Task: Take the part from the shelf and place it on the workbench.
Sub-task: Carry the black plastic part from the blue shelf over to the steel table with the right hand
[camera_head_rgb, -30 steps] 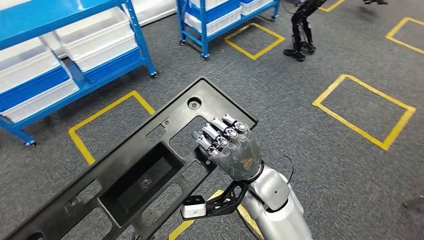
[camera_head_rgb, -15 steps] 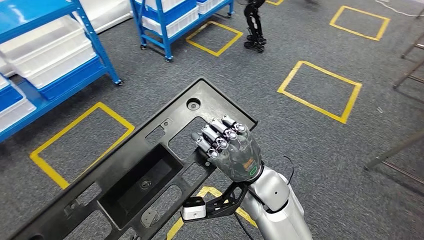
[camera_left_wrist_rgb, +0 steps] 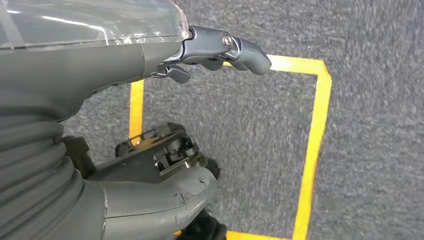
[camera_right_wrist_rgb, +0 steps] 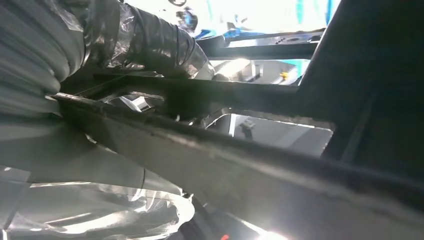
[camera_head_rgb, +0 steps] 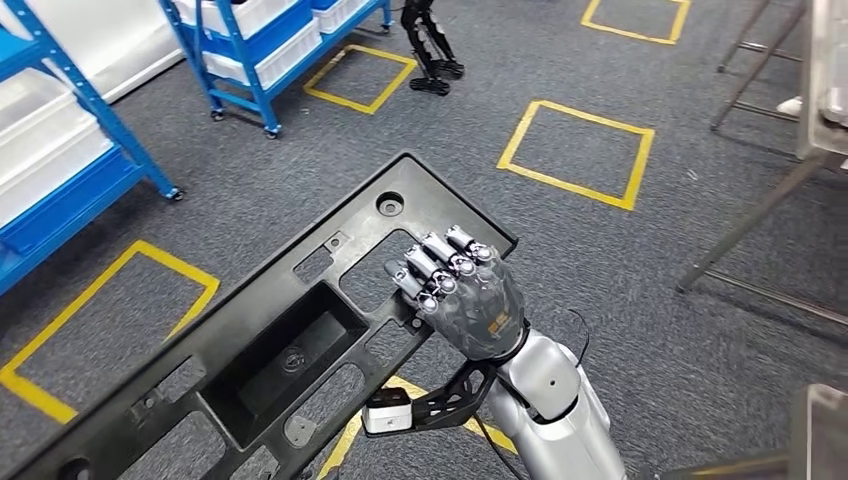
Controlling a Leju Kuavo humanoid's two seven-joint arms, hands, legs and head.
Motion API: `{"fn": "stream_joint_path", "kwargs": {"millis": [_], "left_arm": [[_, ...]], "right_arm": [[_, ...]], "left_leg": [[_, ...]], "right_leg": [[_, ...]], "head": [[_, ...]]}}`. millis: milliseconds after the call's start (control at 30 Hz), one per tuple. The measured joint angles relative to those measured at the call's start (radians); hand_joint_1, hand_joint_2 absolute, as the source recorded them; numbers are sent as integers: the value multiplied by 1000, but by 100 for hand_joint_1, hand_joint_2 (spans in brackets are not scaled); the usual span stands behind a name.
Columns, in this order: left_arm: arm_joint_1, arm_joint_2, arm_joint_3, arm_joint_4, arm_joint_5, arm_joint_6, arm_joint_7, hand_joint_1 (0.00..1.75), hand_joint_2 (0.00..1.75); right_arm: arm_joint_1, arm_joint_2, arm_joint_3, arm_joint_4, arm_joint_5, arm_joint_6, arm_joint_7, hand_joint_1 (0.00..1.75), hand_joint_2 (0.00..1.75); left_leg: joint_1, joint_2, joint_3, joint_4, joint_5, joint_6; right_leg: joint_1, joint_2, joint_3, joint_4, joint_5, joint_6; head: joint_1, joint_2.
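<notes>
The right hand (camera_head_rgb: 468, 297) grips the part (camera_head_rgb: 270, 345), a long black plastic panel with cut-outs and a deep recess at its middle. Its fingers (camera_head_rgb: 440, 268) curl over the panel's near edge, close to the end with the round hole; from there the panel runs away to the hand's left, held above the floor (camera_head_rgb: 560, 250). In the right wrist view the hand (camera_right_wrist_rgb: 100, 45) lies against the panel's dark ribs (camera_right_wrist_rgb: 280, 165), seen from underneath.

The left hand (camera_left_wrist_rgb: 150, 100) shows in its own wrist view: a thumb and a darker finger (camera_left_wrist_rgb: 240, 47) reach out over grey carpet. It does not hold the panel's far end.

Ahead of the right hand, yellow tape squares (camera_head_rgb: 577, 150) mark the carpet. Beyond them, off to the hand's right, stand the metal legs and edge of a bench (camera_head_rgb: 815, 90). Far to the hand's left is a blue shelf (camera_head_rgb: 60, 150) with white bins, and a second blue rack (camera_head_rgb: 262, 50) stands farther back.
</notes>
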Motion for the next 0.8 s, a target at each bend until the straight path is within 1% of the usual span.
{"fn": "stream_joint_path", "kwargs": {"millis": [33, 67, 100, 133, 167, 200, 233, 267, 300, 333, 367, 400, 433, 467, 500, 533, 567, 600, 633, 667, 700, 733, 767, 800], "left_arm": [[0, 0, 0, 0, 0, -1, 0, 0, 175], [-1, 0, 0, 0, 0, -2, 0, 0, 175], [-1, 0, 0, 0, 0, -2, -1, 0, 175], [-1, 0, 0, 0, 0, -2, -1, 0, 175], [-1, 0, 0, 0, 0, -2, -1, 0, 175], [-1, 0, 0, 0, 0, -3, -2, 0, 175], [-2, 0, 0, 0, 0, -3, -2, 0, 175], [-3, -2, 0, 0, 0, -3, -2, 0, 175], [-5, -3, 0, 0, 0, -2, -3, 0, 175], [-7, -5, 0, 0, 0, -2, -4, 0, 175], [-6, -6, 0, 0, 0, -1, -4, 0, 175], [-4, -6, 0, 0, 0, 0, -5, 0, 175], [-2, -5, 0, 0, 0, 1, -6, 0, 175], [1, -5, 0, 0, 1, 3, -7, 0, 175], [2, -5, 0, 0, 2, 4, -8, 0, 175], [2, -5, 0, 0, 2, 6, -10, 0, 175], [2, -5, 0, 0, 5, 8, -13, 0, 175], [2, -5, 1, 0, 7, 10, -16, 0, 175], [1, -5, 1, 0, 10, 13, -19, 0, 175], [1, -5, 2, 0, 13, 16, -24, 0, 175], [1, -5, 4, 0, 16, 18, -28, 0, 175], [1, -5, 5, 0, 18, 20, -32, 0, 175], [0, -6, 6, 0, 21, 21, -35, 0, 175], [-1, -6, 7, 0, 22, 21, -37, 0, 175]], "right_arm": [[0, -1, 1, 1, 2, 0, 5, 175, 175], [-1, -1, 1, 1, 3, 0, 10, 175, 175], [-2, -2, 3, 1, 6, 0, 17, 175, 175], [-4, -2, 4, 2, 8, 0, 22, 175, 175], [-6, -3, 7, 2, 10, 0, 28, 175, 175], [-7, -5, 10, 2, 12, 0, 33, 175, 175], [-8, -7, 12, 3, 12, 0, 38, 175, 175], [-9, -9, 14, 3, 13, 0, 43, 175, 175], [-10, -12, 16, 3, 13, 0, 47, 175, 175], [-13, -14, 18, 3, 13, 0, 51, 175, 175], [-16, -16, 20, 3, 13, 0, 55, 175, 175], [-18, -18, 23, 3, 13, 0, 60, 175, 175], [-19, -19, 27, 3, 14, 0, 64, 175, 175], [-18, -22, 30, 3, 14, 0, 66, 175, 175], [-18, -24, 32, 3, 14, 0, 68, 175, 175], [-18, -27, 34, 3, 14, 0, 69, 175, 175], [-18, -29, 37, 3, 14, 0, 70, 175, 175], [-18, -31, 39, 2, 14, 0, 70, 175, 175], [-18, -32, 40, 1, 14, 0, 71, 175, 175], [-19, -32, 42, 0, 14, 0, 71, 175, 175], [-20, -33, 43, -1, 14, 0, 71, 175, 175], [-20, -33, 43, -3, 14, 0, 72, 175, 175], [-20, -34, 44, -4, 15, 0, 72, 175, 175], [-20, -35, 44, -5, 15, 0, 72, 175, 175]], "left_leg": [[0, -7, 20, -51, 38, 5], [-1, -22, 49, -122, 77, 10], [0, -50, 77, -188, 106, 15], [0, -73, 98, -235, 121, 18], [-2, -90, 109, -260, 124, 20], [-3, -97, 112, -267, 122, 22], [-5, -87, 115, -273, 125, 25], [-4, -75, 118, -281, 130, 30], [-2, -62, 121, -290, 135, 36], [-1, -47, 124, -300, 141, 42], [-1, -32, 125, -305, 144, 46], [-3, -17, 125, -307, 145, 49], [-5, 0, 124, -307, 144, 51], [-6, 16, 123, -306, 144, 51], [-7, 31, 122, -305, 143, 51], [-7, 44, 121, -303, 141, 50], [-6, 56, 121, -300, 139, 48], [-7, 67, 121, -295, 135, 44], [-9, 76, 121, -289, 131, 40], [-11, 85, 121, -285, 127, 35], [-13, 93, 121, -283, 125, 30], [-14, 101, 123, -282, 124, 25], [-13, 109, 125, -282, 123, 20], [-11, 105, 125, -278, 117, 14]], "right_leg": [[1, 14, 1, 1, 0, 0], [1, 26, 2, 2, 0, 0], [1, 39, 1, 3, 1, 2], [-1, 50, -2, 4, 3, 6], [-5, 61, -6, 4, 5, 11], [-8, 73, -11, 3, 9, 18], [-11, 85, -14, -1, 13, 26], [-12, 85, -15, -1, 13, 32], [-9, 67, -20, 7, 5, 36], [-5, 37, -33, 34, -14, 40], [-3, 0, -54, 81, -44, 40], [-2, -29, -83, 143, -78, 43], [-4, -43, -112, 206, -105, 46], [-6, -49, -130, 248, -118, 49], [-9, -53, -132, 258, -113, 52], [-11, -59, -114, 229, -91, 54], [-12, -71, -78, 168, -60, 55], [-11, -95, -38, 97, -37, 53], [-8, -114, -6, 40, -19, 49], [-4, -127, 13, 3, -12, 44], [1, -131, 17, -8, -14, 38], [3, -120, 14, -7, -11, 34], [3, -109, 13, -8, -9, 29], [0, -98, 14, -11, -6, 23]], "head": [[0, 0], [0, 0], [0, 0], [0, 0], [0, 0], [0, 0], [0, 0], [0, 0], [1, 0], [2, 0], [3, 0], [3, 0], [3, 0], [3, 0], [3, 0], [3, 0], [4, 0], [3, 0], [3, 0], [3, 0], [3, 0], [3, 0], [3, 0], [3, 0]]}}
